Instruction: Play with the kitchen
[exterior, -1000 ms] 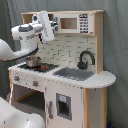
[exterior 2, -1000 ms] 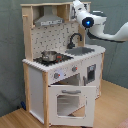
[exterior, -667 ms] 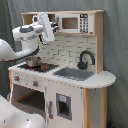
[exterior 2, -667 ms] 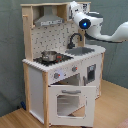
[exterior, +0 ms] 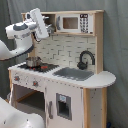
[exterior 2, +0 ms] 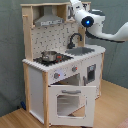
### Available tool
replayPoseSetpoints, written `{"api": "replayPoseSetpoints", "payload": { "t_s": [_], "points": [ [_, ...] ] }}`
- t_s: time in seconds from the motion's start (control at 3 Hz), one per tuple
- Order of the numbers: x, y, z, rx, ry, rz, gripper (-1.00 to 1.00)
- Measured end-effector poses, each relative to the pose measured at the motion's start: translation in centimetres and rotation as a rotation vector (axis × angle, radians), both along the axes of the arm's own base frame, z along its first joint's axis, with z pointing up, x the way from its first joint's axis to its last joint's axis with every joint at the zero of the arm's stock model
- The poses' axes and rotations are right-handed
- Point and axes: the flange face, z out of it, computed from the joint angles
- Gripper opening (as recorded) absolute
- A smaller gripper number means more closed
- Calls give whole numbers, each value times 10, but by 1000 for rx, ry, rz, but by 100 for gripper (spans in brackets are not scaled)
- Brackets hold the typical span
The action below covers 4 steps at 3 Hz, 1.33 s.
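Since a second ago the arm's head has moved slightly sideways near the top of the kitchen (exterior: 65,75), and it still sits level with the upper shelf. Taking the first exterior view from its left, the white arm comes in from the edge and its gripper (exterior: 49,22) ends up against the left end of the top unit, beside the built-in microwave (exterior: 74,23); whether its fingers are spread or closed cannot be made out. Below it a small metal pot (exterior: 33,61) stands on the stove (exterior: 36,66), with the sink (exterior: 75,74) next along the counter and the black faucet (exterior: 86,58) arching over its far side. Knobs line the front panel under the stove, and a white cupboard door with a dark window fills the lower middle. In the second exterior view the kitchen (exterior 2: 60,75) stands on a wooden floor (exterior 2: 107,107) before a grey backdrop, its grey hood (exterior 2: 48,20) at the upper left above the pot (exterior 2: 49,55). The oven door (exterior 2: 70,102) hangs open, tipped outward at the bottom front. Further right the faucet (exterior 2: 75,39) rises behind the sink (exterior 2: 82,50), and the gripper (exterior 2: 75,6) is at the top right corner of the unit.
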Motion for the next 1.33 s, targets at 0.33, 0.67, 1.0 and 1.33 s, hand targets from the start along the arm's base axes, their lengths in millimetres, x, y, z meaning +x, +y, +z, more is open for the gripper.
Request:
{"api": "replayPoseSetpoints", "payload": {
  "t_s": [0.33, 0.67, 1.0, 1.33],
  "points": [
    [-8, 8, 0, 2, 0, 7, 100],
    [-39, 37, 1, 23, -9, 31, 100],
    [-77, 71, -2, 48, -46, 68, 100],
    [-119, 104, -15, 31, -75, 108, 100]
  ]
}}
